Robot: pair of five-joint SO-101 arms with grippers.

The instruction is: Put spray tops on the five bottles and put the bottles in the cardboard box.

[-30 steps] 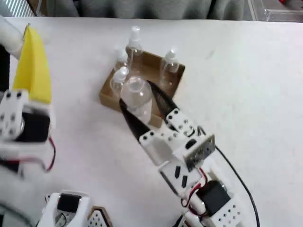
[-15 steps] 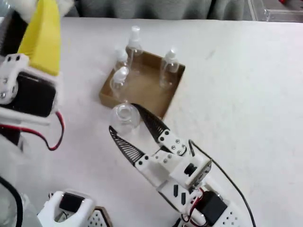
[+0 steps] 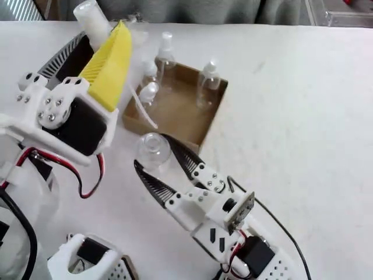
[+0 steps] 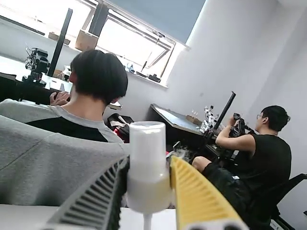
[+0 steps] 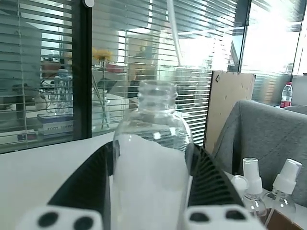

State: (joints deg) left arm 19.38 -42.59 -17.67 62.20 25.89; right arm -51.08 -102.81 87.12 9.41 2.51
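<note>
Both arms have shifted over the last 1 second: the right one has drawn the uncapped bottle (image 3: 152, 143) back from over the cardboard box (image 3: 178, 112) to the bench (image 3: 303, 105) just in front of it. The left one has swung in from the bench edge toward the box.

4 capped bottles (image 3: 208, 79) stand in the box. The right gripper (image 3: 153, 155) has its black fingers closed around the bottle's body, below the shoulder. The left gripper (image 4: 146, 184) clamps the spray top (image 4: 147, 153) at its collar between 1 yellow and 1 black finger.

I judge the bottle empty, light, smooth and easily squeezed, so a moderate hold on the body suits it. The spray top is tiny, and its dip tube (image 3: 140, 106) looks thin and bendy, so the collar is the place to hold.

The right wrist view shows the open threaded neck with the tube hanging above it. The high view gives the bottle's place beside the box.
</note>
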